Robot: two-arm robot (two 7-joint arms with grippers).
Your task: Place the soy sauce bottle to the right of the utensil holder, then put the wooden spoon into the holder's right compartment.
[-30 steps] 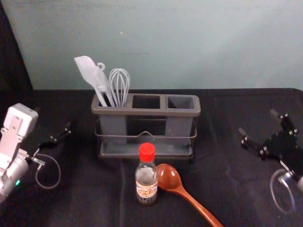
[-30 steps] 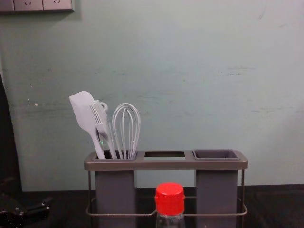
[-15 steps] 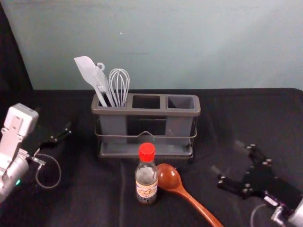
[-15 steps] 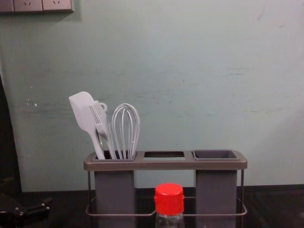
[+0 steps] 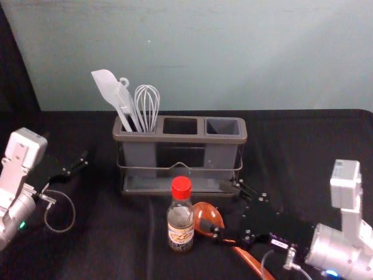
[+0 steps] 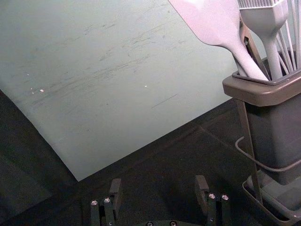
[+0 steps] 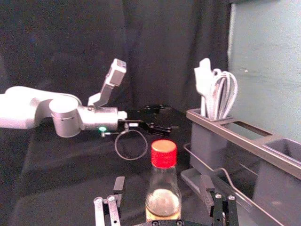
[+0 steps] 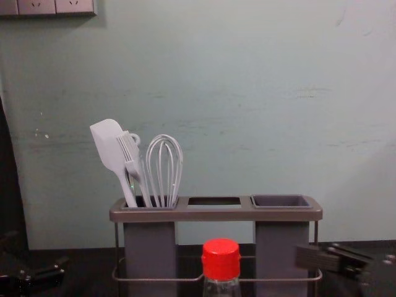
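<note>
Left gripper (image 6: 158, 182) parked left, fingers apart. Soy sauce bottle (image 5: 181, 217) upright before utensil holder (image 5: 180, 139), spoon (image 5: 252, 265) beside it. Right gripper (image 7: 163, 179) at the spoon, spread toward bottle. Likely bottle pickup; next: advance, close, lift, carry right.

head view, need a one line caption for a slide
Open right gripper reaching across the wooden spoon toward the soy sauce bottle in front of the utensil holder; left gripper off left
</note>
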